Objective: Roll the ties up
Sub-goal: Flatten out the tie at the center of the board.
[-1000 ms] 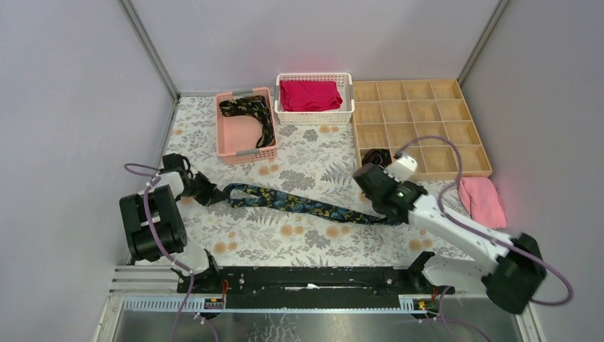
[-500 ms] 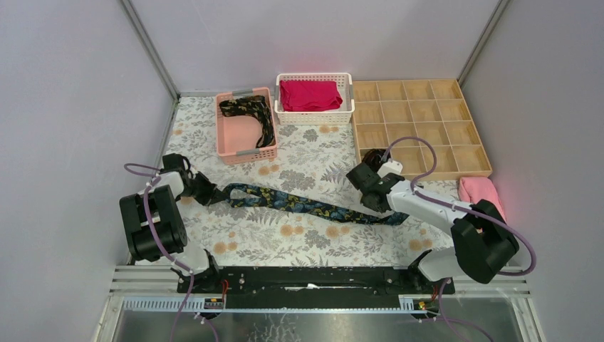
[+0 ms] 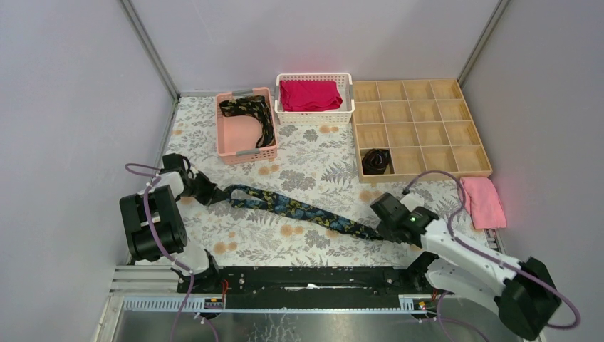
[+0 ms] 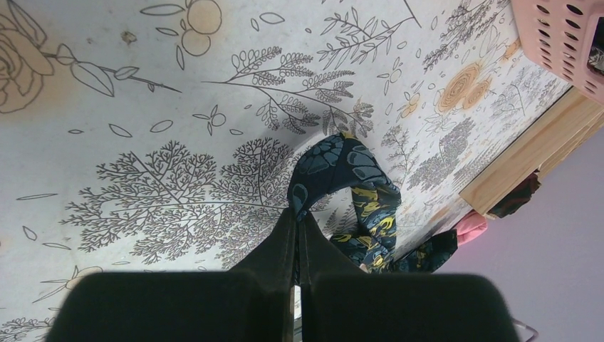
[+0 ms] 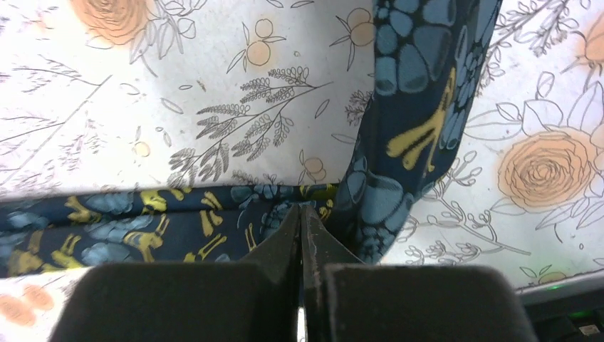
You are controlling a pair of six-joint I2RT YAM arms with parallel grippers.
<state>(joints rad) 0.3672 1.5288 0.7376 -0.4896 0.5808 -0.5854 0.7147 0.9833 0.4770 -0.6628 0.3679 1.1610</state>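
Status from where I stand: roughly a third done, I'd say. One coil (image 3: 375,160) sits in the near-left cell of the tray (image 3: 449,135), so that one looks finished. The blue tie (image 3: 299,209) is the one in work. It's doubled over, laid out at about half its length across the table (image 3: 306,153), running diagonally from the left gripper (image 3: 208,194) to the right gripper (image 3: 379,228). It lies flat, with no turns wound that I can see. Left gripper is clenched on one end of the doubled tie: the wrist view shows the fingers (image 4: 281,239) closed together with the tie's folded middle pinched between them and a small hump of fabric just ahead. Right gripper is likewise clamped on the other end, near the table's front edge. Its wrist view shows the fabric bent at the pinch, one run going off to the left and the wider run going up and away. Might be the first fold for a roll, can't say. The gold tie (image 3: 251,112) lies loose in the pink basket (image 3: 238,135), not rolled, with neither arm near it. Left to do, by my read: wind the blue tie end to end, drop it in a tray cell, then pull the gold tie and repeat.
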